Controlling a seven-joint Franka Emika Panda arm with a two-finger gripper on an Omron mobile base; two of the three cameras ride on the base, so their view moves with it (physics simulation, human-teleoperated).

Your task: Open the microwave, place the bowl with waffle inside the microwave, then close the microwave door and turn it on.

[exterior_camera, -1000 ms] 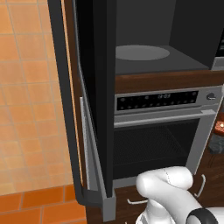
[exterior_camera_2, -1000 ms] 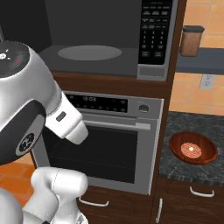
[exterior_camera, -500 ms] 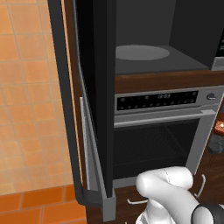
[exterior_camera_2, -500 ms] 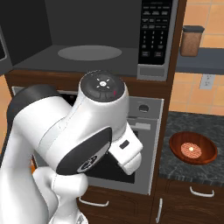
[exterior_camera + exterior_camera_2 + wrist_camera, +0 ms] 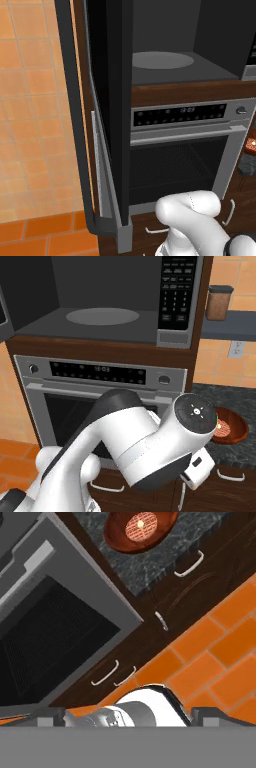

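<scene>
Microwave door (image 5: 107, 125) swung wide, cavity and turntable (image 5: 102, 316) bare; bowl (image 5: 141, 529) w/ waffle sits on dark counter (image 5: 200, 547) right of oven (image 5: 100, 401); fingers apart, holding nothing; risk: arm folded low, elbow may clip oven front, or a rim pinch tips bowl

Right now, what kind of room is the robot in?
A kitchen, it looks like. There's an open microwave built in above an oven, and a bowl with a waffle sits on a stone counter beside them.
</scene>
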